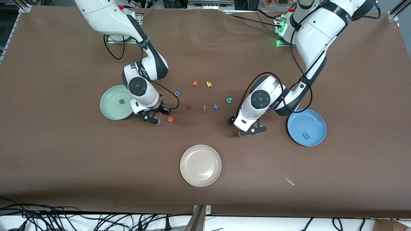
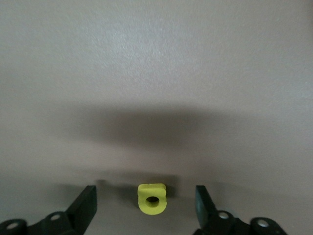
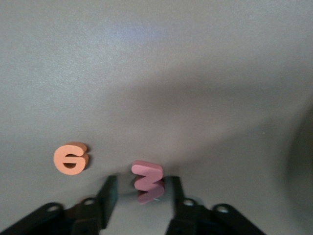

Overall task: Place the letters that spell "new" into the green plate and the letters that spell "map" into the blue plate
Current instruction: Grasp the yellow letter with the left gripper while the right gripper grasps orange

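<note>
- The small yellow foam letter "a" [image 2: 151,199] is seen lying flat on the brown table, between the spread fingers of the left gripper [image 2: 145,205]; neither finger touches it.
- The salmon-pink foam "w" [image 3: 147,181] stands between the narrowed fingers of the right gripper [image 3: 141,195], just beside the pale mint-green round plate [image 1: 110,110]; contact cannot be confirmed.
- The orange foam "e" [image 3: 71,158] lies near the "w".
- The green "n" [image 1: 121,101] rests in the green plate, the blue "m" [image 1: 307,136] in the bright blue round plate [image 1: 316,120].
- The letters are judged light, soft and compressible; a gentle pinch across their flat side edges is advised.
</note>
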Robot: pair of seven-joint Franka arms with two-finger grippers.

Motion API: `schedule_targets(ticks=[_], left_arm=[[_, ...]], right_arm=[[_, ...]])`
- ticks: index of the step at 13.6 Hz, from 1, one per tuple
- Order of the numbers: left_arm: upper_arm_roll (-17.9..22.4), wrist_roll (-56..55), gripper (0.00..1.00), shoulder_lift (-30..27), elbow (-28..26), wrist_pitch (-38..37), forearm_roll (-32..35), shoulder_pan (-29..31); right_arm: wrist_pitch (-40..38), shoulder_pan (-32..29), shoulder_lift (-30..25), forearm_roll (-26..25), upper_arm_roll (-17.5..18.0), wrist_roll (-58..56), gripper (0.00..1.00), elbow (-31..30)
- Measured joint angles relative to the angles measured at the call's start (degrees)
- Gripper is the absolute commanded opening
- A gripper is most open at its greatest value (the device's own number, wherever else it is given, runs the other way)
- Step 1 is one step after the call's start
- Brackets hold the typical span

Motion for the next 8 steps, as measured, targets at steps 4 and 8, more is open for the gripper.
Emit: schedule_targets(ticks=[4, 8], left_arm=[[0.1, -1.0, 0.55, 0.2, 0.1, -0.1, 0.0, -1.1], [0.3, -1.8, 0.42, 0.3, 0.1, -0.3, 0.0, -1.4]], right_arm=[[0.0, 0.0, 0.0, 0.0, 0.0, 0.0, 0.13, -0.2], [-0.3, 0.0, -0.6, 0.0, -0.5, -0.1, 0.14, -0.1]])
